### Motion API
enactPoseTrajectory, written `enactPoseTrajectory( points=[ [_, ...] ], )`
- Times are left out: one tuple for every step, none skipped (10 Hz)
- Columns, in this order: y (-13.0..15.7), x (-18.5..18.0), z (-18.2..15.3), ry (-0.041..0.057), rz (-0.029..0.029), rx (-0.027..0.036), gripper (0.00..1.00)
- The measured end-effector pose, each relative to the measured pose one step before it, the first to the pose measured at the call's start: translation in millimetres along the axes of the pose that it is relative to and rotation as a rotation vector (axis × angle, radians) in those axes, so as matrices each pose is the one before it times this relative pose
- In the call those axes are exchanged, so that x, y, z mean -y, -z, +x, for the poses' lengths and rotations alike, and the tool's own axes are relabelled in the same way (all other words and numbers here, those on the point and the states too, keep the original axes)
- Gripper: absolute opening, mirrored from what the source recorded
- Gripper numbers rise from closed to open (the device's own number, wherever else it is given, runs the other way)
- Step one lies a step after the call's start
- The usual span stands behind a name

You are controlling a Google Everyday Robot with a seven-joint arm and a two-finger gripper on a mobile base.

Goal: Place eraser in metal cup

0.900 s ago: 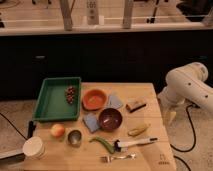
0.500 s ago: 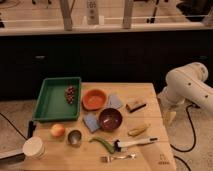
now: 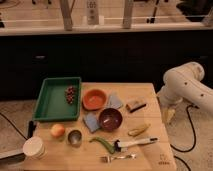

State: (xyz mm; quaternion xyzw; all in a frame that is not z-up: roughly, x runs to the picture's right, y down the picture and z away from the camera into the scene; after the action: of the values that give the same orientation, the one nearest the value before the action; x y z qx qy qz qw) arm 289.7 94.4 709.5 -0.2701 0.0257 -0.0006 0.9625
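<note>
Gripper spread wide and empty beyond the table's right edge, eraser lying right of centre, metal cup near-left beside the orange fruit.

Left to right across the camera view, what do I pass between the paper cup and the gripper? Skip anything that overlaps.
Paper cup → orange → metal cup → maroon bowl → eraser → gripper, open and empty, hanging just off the right edge of the table.
</note>
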Motion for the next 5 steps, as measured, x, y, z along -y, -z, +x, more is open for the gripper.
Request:
enactPoseTrajectory(
  points=[
    [-2.25,1.42,-0.05,0.00656,0.00136,-0.00289,0.8],
    [-1.68,-0.42,0.44,0.00982,0.00407,-0.00501,0.8],
    [-0.59,1.83,1.18,0.00719,0.00677,-0.00376,0.8],
    [-3.72,5.84,-0.15,0.01195,0.00372,-0.0041,0.8],
    [-2.89,8.84,-2.63,0.01438,0.0062,-0.00225,0.8]
  ],
)
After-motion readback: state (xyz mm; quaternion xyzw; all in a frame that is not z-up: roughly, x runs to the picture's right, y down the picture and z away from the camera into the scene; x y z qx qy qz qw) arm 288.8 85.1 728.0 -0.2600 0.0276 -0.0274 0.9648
